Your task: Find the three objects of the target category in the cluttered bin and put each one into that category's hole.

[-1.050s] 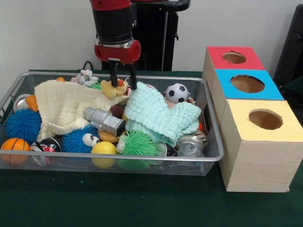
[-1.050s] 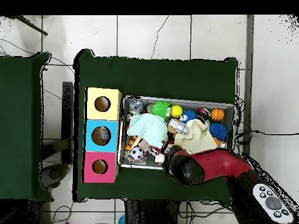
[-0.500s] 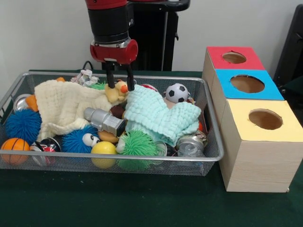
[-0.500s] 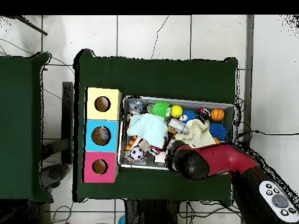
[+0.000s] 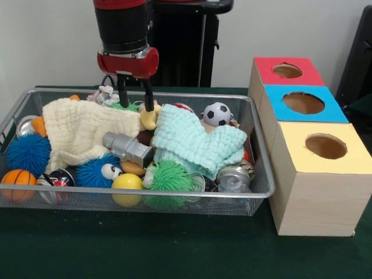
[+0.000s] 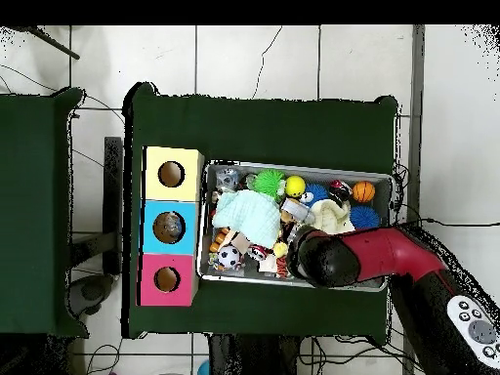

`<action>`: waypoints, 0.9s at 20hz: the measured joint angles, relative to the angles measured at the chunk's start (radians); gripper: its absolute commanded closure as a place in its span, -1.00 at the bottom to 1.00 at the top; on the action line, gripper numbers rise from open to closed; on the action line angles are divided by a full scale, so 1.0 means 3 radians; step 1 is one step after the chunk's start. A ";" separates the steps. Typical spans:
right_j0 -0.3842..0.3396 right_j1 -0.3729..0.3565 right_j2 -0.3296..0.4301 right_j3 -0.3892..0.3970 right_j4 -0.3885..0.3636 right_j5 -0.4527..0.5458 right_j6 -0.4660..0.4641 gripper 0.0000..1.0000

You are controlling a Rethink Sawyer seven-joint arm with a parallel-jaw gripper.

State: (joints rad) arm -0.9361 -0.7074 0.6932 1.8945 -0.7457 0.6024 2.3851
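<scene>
Even, soft indoor light fills both views. The wire bin (image 5: 256, 192) casts only a faint shadow on the green bench (image 5: 145, 250). No glare; the front view is reasonably sharp throughout.

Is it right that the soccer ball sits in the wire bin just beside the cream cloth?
Not quite: in the front view the soccer ball sits in the wire bin beside the mint green cloth, not the cream cloth.
</scene>
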 measured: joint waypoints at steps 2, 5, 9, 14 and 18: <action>-0.0011 -0.0005 0.0018 -0.0015 0.0000 0.0026 -0.0038 -1.00; -0.0033 -0.0014 0.0050 -0.0024 -0.0001 0.0039 -0.0088 -1.00; -0.0075 -0.0022 0.0097 -0.0023 -0.0008 0.0039 -0.0159 -1.00; -0.0155 -0.0015 0.0099 -0.0024 -0.0044 0.0039 -0.0241 -1.00; -0.0284 0.0018 0.0098 -0.0024 -0.0120 0.0039 -0.0360 -1.00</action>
State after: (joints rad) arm -1.0212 -0.7019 0.7226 1.8874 -0.7818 0.6142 2.2771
